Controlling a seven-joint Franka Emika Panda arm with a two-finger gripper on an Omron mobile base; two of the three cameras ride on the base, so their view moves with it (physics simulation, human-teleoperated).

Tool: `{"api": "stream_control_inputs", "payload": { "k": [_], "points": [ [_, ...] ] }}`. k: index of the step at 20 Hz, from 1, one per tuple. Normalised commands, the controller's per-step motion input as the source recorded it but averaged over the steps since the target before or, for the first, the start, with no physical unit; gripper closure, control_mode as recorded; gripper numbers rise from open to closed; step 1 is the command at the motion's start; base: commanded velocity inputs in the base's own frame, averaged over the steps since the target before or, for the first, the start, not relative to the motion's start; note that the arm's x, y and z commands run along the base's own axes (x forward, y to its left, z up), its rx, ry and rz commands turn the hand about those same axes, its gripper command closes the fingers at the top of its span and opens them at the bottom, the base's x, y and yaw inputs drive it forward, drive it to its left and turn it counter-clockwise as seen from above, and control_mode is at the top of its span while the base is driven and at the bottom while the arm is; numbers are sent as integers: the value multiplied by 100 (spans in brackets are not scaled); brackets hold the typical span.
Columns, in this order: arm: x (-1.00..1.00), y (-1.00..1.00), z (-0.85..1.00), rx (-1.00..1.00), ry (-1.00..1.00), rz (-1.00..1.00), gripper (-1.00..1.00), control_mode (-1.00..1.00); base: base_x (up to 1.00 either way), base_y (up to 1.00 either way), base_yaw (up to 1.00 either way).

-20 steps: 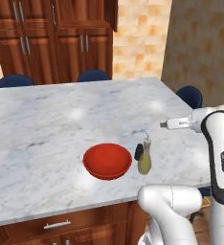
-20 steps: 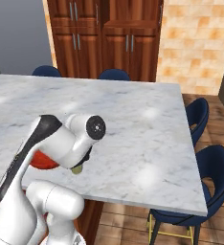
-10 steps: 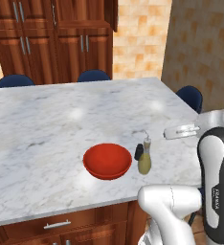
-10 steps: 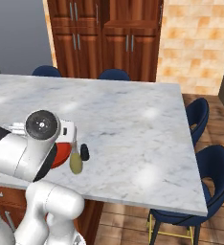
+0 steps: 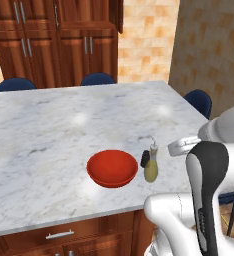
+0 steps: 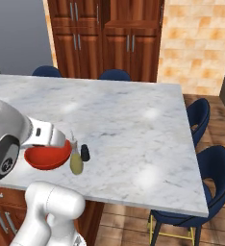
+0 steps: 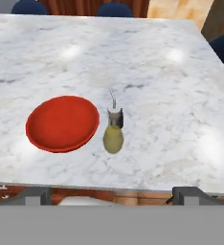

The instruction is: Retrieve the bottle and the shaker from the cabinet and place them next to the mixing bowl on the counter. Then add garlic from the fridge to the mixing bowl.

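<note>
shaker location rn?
On the counter, near its front edge: the shaker stands upright right beside the bottle, just behind it, with the mixing bowl on the bottle's other side.

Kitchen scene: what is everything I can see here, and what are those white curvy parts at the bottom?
counter: one, white-grey veined marble on a reddish-brown base, middle of the room
mixing bowl: one, glossy red, near the counter's front edge
bottle: one, clear with olive-yellow liquid and a pale spout, upright just beside the bowl
shaker: one, black, short, right beside the bottle
cabinet: one, tall reddish-brown wood with silver bar handles, against the back wall
chairs: several, dark blue, along the counter's far and right sides
wall: orange-tan tiles beside the cabinet
robot arm: one, white with dark joints, near the counter's front edge
gripper: one, dark fingers spread, holding nothing
</note>
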Motion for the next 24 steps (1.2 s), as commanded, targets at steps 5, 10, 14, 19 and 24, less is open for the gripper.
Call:
{"api": "stream_control_inputs", "payload": {
  "k": [5,10,14,19,24],
  "points": [
    [-40,-12,28,5,6,-19,-100,-100,0,0,0],
    [-61,20,2,-1,7,8,-100,-100,0,0,0],
    [-21,19,-6,-3,6,12,-100,-100,0,0,0],
    [12,29,0,-2,10,1,-100,-100,0,0,0],
    [14,-5,0,1,0,-1,-100,-100,0,0,0]
  ]
}}
